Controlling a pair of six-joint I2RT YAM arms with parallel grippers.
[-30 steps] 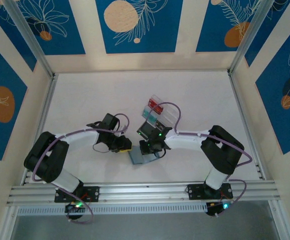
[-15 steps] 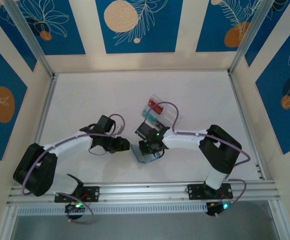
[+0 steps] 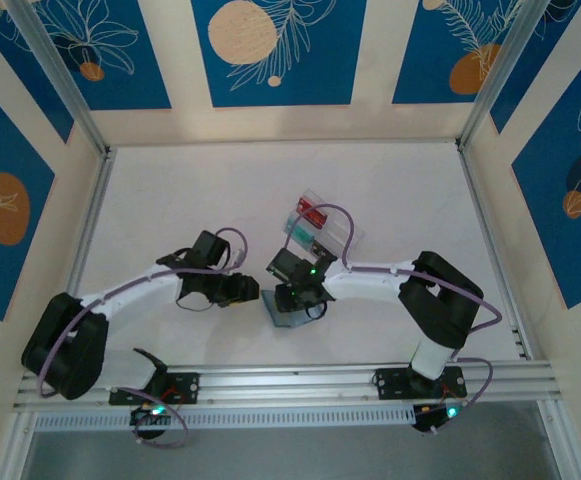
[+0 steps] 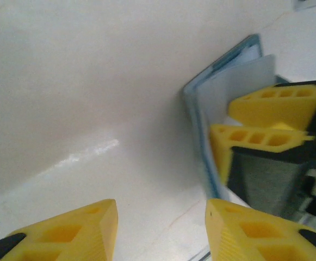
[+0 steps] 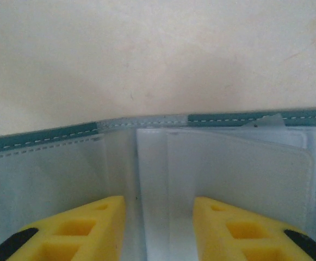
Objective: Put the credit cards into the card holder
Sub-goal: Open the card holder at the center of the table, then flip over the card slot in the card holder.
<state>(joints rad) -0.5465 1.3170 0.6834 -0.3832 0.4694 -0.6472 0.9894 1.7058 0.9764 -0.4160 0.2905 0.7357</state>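
You have the card holder [image 3: 286, 318] lying open on the worktop [image 3: 170, 200], close to the near edge and about midway between the left and right edges. Your right tool [image 3: 293, 299] is down over it; in its wrist view the yellow fingers [image 5: 245, 228] stand well apart above the holder's clear sleeves [image 5: 228, 168], clamped on nothing. Your left tool [image 3: 252, 291] sits just beside the holder, on the side of the left edge, its jaws parted with bare worktop between them and nothing in its grasp. Towards the far edge, just beyond the right tool, a clear tray [image 3: 338, 228] holds a red credit card [image 3: 312, 213] and a teal credit card [image 3: 298, 232]
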